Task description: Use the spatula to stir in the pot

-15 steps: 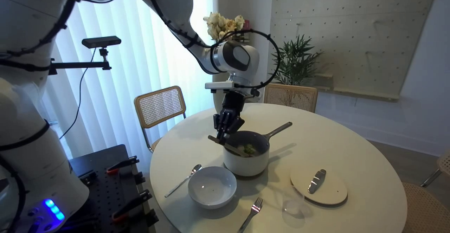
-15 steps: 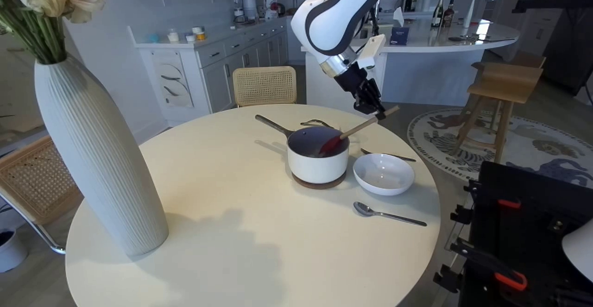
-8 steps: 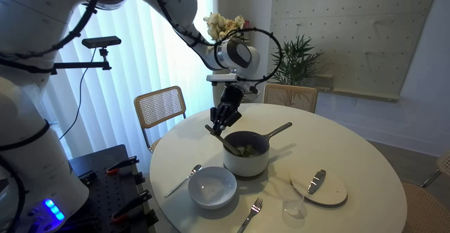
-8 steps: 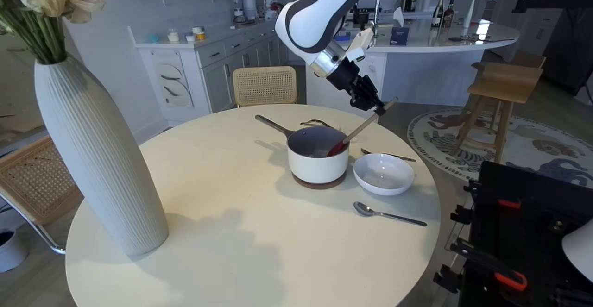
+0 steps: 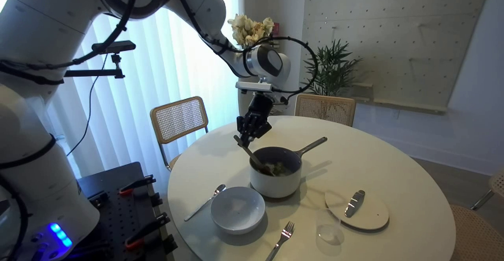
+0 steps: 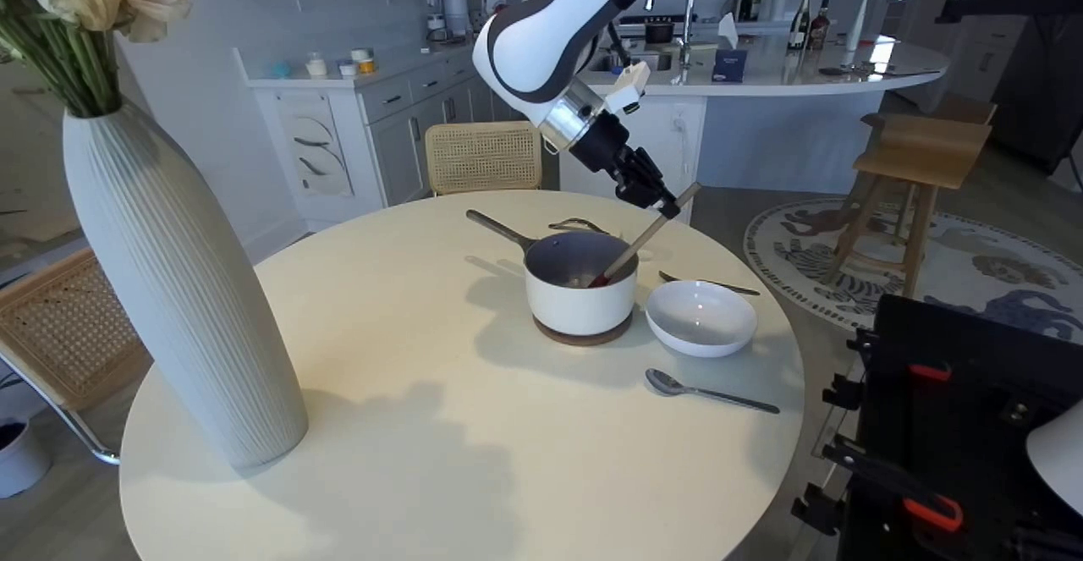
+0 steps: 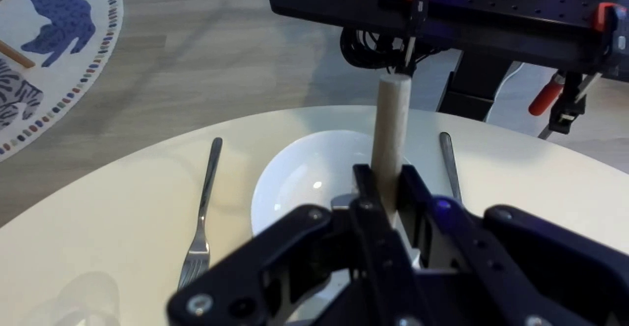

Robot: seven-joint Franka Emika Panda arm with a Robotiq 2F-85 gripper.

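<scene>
Spatula (image 6: 644,239) is slanting into the pot (image 6: 579,309); the gripper (image 7: 385,183) is pinching its handle (image 7: 392,119) between narrow jaws. Under drag, the round handle could be twisting loose, and a hard sweep could be shoving the pot off its mat (image 6: 584,341).

A home kitchen and dining area — white cabinets (image 6: 393,159), chrome faucet (image 6: 689,15), round table (image 6: 381,316), cane-backed chairs (image 6: 484,157), patterned rug (image 6: 795,266).
</scene>
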